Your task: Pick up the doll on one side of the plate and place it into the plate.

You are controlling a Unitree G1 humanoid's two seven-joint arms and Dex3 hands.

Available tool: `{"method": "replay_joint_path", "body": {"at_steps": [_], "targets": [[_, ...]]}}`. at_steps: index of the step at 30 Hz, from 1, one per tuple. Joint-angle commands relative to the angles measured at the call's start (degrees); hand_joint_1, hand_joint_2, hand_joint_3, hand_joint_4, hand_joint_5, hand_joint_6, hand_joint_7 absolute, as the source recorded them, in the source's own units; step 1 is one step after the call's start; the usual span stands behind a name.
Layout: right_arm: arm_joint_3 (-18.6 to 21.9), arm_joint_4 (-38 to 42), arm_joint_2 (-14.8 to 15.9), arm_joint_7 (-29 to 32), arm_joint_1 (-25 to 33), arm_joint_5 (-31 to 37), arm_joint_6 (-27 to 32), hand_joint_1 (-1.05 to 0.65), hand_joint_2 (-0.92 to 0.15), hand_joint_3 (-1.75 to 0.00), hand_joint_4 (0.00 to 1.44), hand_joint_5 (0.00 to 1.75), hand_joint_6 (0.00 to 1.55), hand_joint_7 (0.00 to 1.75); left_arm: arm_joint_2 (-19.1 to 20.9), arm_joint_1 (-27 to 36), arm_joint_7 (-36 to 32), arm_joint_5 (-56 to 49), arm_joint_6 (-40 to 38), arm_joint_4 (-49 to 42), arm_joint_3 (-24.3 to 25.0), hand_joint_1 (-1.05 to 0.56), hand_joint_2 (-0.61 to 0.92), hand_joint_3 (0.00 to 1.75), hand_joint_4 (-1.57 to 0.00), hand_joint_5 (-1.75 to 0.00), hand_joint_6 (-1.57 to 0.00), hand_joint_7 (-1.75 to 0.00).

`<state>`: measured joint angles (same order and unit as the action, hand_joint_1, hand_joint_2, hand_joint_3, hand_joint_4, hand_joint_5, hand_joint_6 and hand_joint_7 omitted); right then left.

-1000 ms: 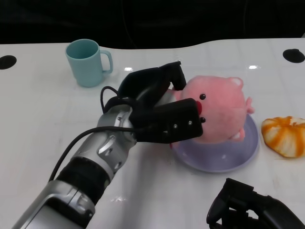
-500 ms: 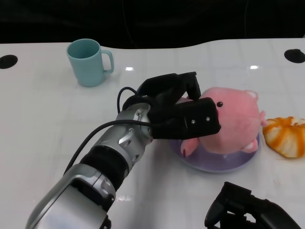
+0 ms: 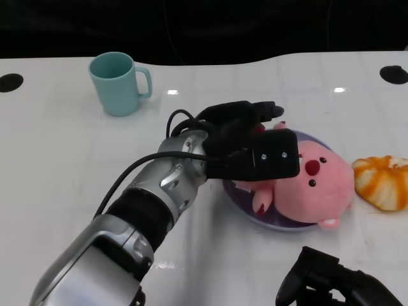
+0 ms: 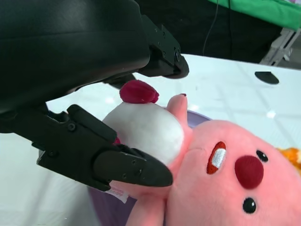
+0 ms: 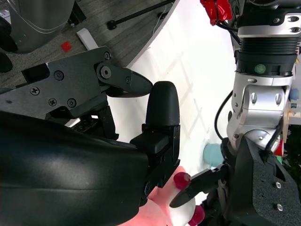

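Left hand [image 3: 252, 150] releases the pink doll [image 3: 312, 185] on the plate [image 3: 239, 197]: soft, light, squashy, best held around its belly; right hand [image 3: 338, 287] idle, fingers closed.

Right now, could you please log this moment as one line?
left hand: releases pink doll | doll: on plate | right hand: idle

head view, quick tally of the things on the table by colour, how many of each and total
pink: 1, the doll, released by the left hand
purple: 1, the plate under the doll
teal: 1, the mug
orange and white: 1, the peeled orange beside the plate
total: 4
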<state>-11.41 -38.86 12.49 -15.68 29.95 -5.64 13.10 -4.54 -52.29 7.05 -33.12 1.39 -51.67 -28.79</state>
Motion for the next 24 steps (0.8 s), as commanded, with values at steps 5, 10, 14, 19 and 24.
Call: {"method": "replay_joint_path", "body": {"at_steps": [5, 10, 14, 19, 24], "targets": [[0.65, -0.68, 1.08, -0.33, 0.06, -0.34, -0.08, -0.20, -0.87, -0.62, 0.64, 1.75, 0.46, 1.66, 4.96, 3.13, 3.26, -1.48, -1.32, 10.40, -1.22, -0.90, 0.92, 0.30, 0.00, -0.09, -0.09, 0.00], [1.38, -0.24, 1.28, -0.64, -0.32, -0.90, 0.09, -0.21, -0.87, -0.62, 0.65, 1.75, 0.46, 1.66, 8.89, 7.15, 4.83, -0.45, -0.53, 18.40, 0.08, -0.89, 0.92, 0.31, -0.02, -0.11, -0.08, -0.01], [1.55, -0.27, 1.63, -0.51, -0.44, -0.54, -0.06, -0.21, -0.87, -0.63, 0.64, 1.75, 0.46, 1.66, 12.24, 11.26, 5.52, 0.29, 0.03, 24.99, 1.42, -0.85, 0.92, 0.28, -0.04, -0.16, -0.09, -0.01], [1.77, -0.34, 1.74, -0.44, -0.44, -0.52, 0.23, -0.22, -0.86, -0.64, 0.63, 1.75, 0.46, 1.66, 15.16, 16.52, 6.26, 2.03, 1.28, 32.71, 3.65, -0.78, 0.92, 0.21, 0.00, -0.31, -0.12, -0.02], [2.00, 0.07, 1.84, -0.65, -0.79, -0.49, -0.09, -0.22, -0.86, -0.65, 0.64, 1.75, 0.46, 1.66, 17.12, 20.36, 6.05, 3.23, 2.37, 37.83, 5.41, -0.73, 0.92, 0.16, 0.00, -0.44, -0.16, -0.05]]}}
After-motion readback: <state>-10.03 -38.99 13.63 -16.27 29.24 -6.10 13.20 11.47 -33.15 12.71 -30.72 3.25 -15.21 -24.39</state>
